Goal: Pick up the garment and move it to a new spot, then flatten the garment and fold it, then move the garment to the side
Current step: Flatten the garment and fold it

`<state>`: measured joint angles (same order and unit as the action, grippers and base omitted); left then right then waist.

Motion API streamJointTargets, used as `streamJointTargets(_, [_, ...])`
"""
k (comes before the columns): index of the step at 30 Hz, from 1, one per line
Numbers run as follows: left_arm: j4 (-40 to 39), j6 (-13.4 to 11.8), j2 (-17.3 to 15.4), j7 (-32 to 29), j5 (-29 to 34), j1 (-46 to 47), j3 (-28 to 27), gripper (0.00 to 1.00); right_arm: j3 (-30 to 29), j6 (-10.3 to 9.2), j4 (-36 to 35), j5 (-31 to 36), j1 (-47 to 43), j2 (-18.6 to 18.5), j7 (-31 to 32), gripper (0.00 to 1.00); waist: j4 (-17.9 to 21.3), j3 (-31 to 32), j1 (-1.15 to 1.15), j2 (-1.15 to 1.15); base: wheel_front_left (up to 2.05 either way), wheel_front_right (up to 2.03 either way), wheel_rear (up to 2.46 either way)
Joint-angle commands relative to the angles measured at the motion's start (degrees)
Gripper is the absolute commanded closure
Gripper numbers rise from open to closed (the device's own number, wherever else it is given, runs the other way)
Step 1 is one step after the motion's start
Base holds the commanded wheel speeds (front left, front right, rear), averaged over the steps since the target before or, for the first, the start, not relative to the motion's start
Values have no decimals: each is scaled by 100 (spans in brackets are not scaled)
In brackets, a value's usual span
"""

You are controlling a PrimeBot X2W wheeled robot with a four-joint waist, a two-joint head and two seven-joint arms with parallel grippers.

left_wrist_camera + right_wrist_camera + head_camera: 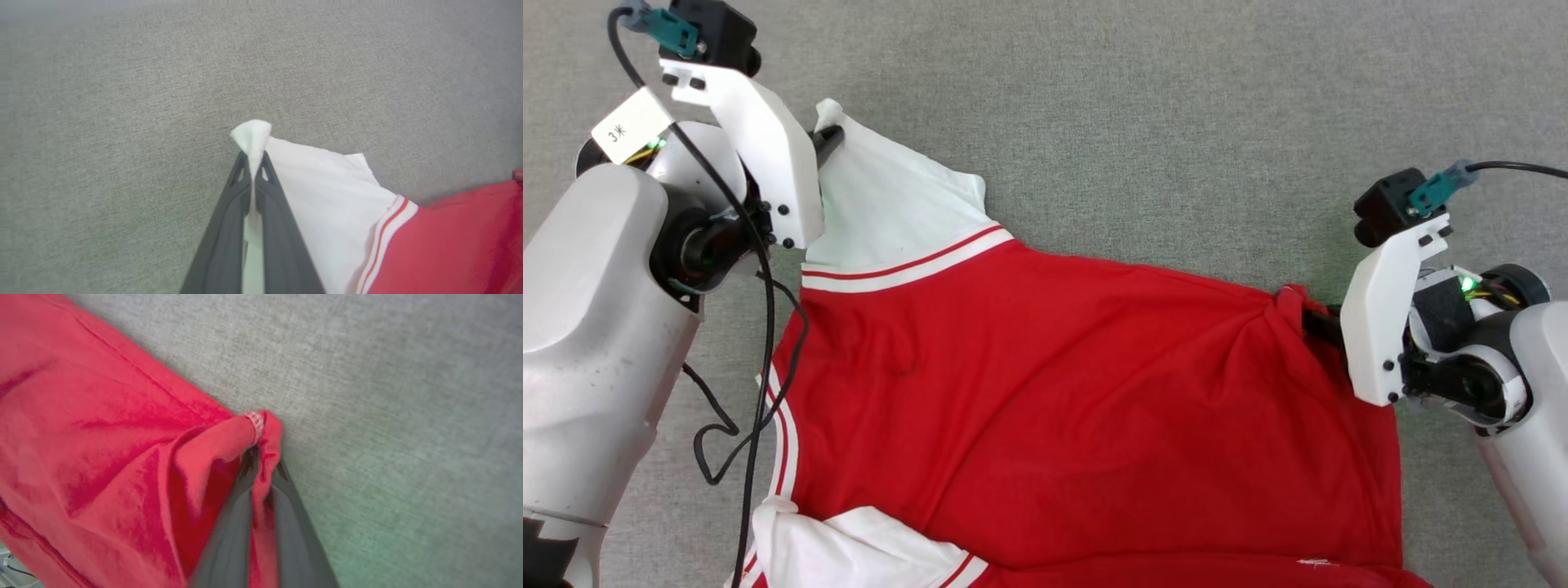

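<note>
The garment (1054,392), a red jersey with white sleeves and red-white striped trim, lies spread on the grey surface in the head view, plain red side up. My left gripper (832,140) is shut on the tip of the upper white sleeve (327,192); in the left wrist view my left gripper (254,160) has white cloth pinched between its dark fingers (229,228). My right gripper (1308,320) is closed on a bunched red corner (261,428) of the garment at its right edge; in the right wrist view my right gripper (261,457) has red cloth running between its fingers.
Grey fabric-like surface (1176,122) lies all around the garment, with open room above it. A second white sleeve (849,547) sits crumpled at the lower left. A black cable (768,327) hangs from my left arm over the garment's left edge.
</note>
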<state>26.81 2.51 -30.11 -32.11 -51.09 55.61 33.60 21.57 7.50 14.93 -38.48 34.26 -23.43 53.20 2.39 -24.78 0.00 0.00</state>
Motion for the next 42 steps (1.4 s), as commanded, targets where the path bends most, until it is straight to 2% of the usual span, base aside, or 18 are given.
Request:
streamJointTargets(1, [19, -5, -28, 86, 33, -66, -33, 100, 158, -6, 216, -40, -134, 82, -41, 100, -1, 59, 0, 0, 0, 0, 0])
streamJointTargets(7, [85, -24, -75, 370, 40, -177, -109, 100, -371, -6, 89, -19, 232, 44, -648, 100, -25, 336, 0, 0, 0, 0, 0])
streamJointTargets(16, [-172, -141, -272, 1045, -141, -816, -435, 100, -919, -6, -85, 92, -283, 46, -1287, 100, -114, 857, 0, 0, 0, 0, 0])
streamJointTargets(22, [-794, -405, -489, 1558, -358, -1951, -704, 100, -1149, -7, -290, 239, -977, 5, -1747, 100, -165, 1245, 0, 0, 0, 0, 0])
streamJointTargets(30, [-1836, -1004, -696, 2139, -641, -3790, -1013, 100, -1353, -7, -480, 664, -2008, 115, -2221, 100, -245, 1642, 0, 0, 0, 0, 0])
streamJointTargets(35, [-2306, -1317, -662, 2315, -784, -4804, -1021, 100, -1432, -7, -596, 922, -2626, 286, -2515, 100, -301, 1789, 0, 0, 0, 0, 0])
streamJointTargets(42, [-2425, -1504, -493, 2288, -976, -5730, -804, 100, -1671, -7, -619, 1229, -3368, 627, -2919, 100, -363, 1985, 0, 0, 0, 0, 0])
